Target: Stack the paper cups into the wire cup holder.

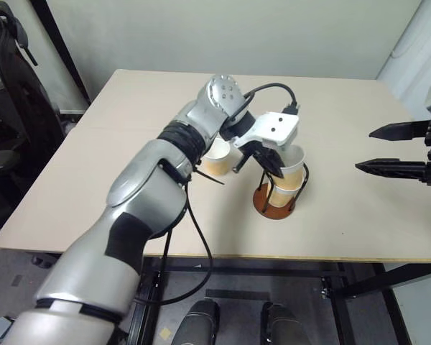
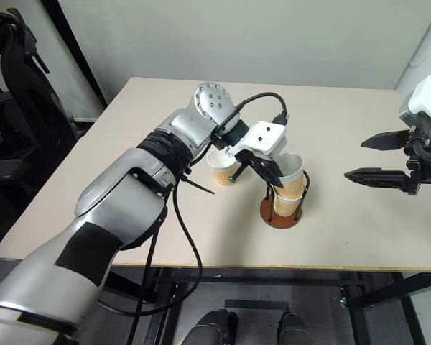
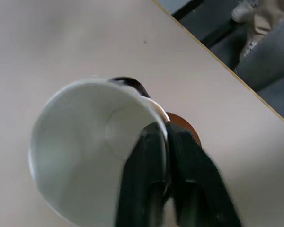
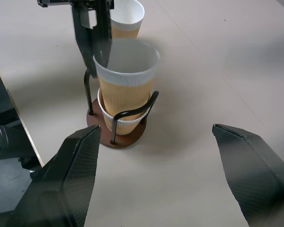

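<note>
The wire cup holder [image 1: 271,206] stands near the table's front middle, with one paper cup [image 4: 120,124] seated in it. A second paper cup [image 1: 294,171] sits nested in that one, slightly tilted, its upper half above the wire loops. My left gripper [image 1: 273,164] is shut on this cup's rim, one finger inside [image 3: 144,156] and one outside the wall. A third paper cup [image 1: 217,159] stands upright on the table just left of the holder, partly behind my left wrist. My right gripper [image 1: 366,149] hovers open to the right of the holder, holding nothing.
The beige table [image 1: 345,108] has bare surface to the right of and behind the holder. Its front edge runs close in front of the holder. A dark chair [image 1: 14,108] stands off the table's left side.
</note>
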